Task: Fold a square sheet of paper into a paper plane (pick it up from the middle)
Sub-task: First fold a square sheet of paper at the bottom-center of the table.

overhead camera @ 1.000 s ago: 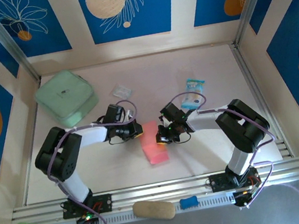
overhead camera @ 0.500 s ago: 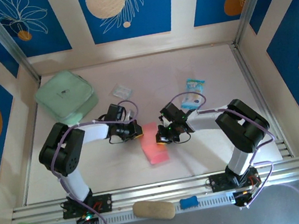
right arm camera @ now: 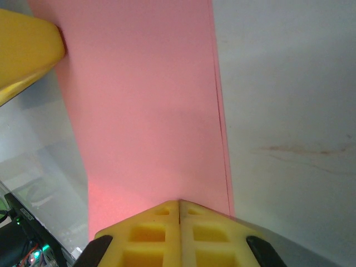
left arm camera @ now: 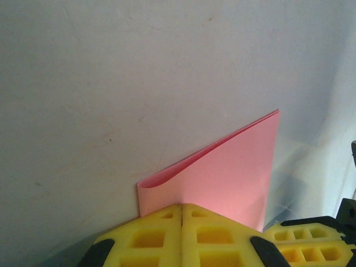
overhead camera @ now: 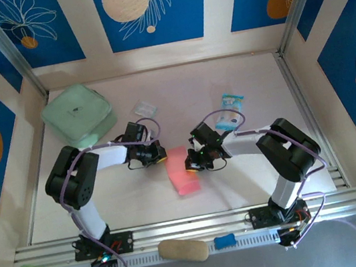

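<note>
The square sheet of paper (overhead camera: 183, 174) lies folded in half as a salmon-pink strip on the white table (overhead camera: 251, 81), between the two arms. My left gripper (overhead camera: 160, 155) is shut, its yellow tips down on the strip's far left corner. In the left wrist view the folded paper (left arm camera: 228, 172) shows a loose, rounded fold edge just ahead of the closed left gripper (left arm camera: 182, 206). My right gripper (overhead camera: 190, 166) is shut too, its tips resting on the strip's right edge. In the right wrist view the paper (right arm camera: 144, 111) stretches away from the right gripper (right arm camera: 179, 201). No paper shows between either pair of jaws.
A mint-green pouch (overhead camera: 77, 115) sits at the back left, a small clear wrapper (overhead camera: 143, 107) behind the left gripper, and a blue-and-white snack packet (overhead camera: 230, 111) behind the right one. A beige pad (overhead camera: 183, 250) and a blue piece (overhead camera: 225, 240) lie on the front rail.
The left gripper has slid slightly left and back along the paper's far corner, and its elbow has shifted. The right arm and the paper have hardly moved.
</note>
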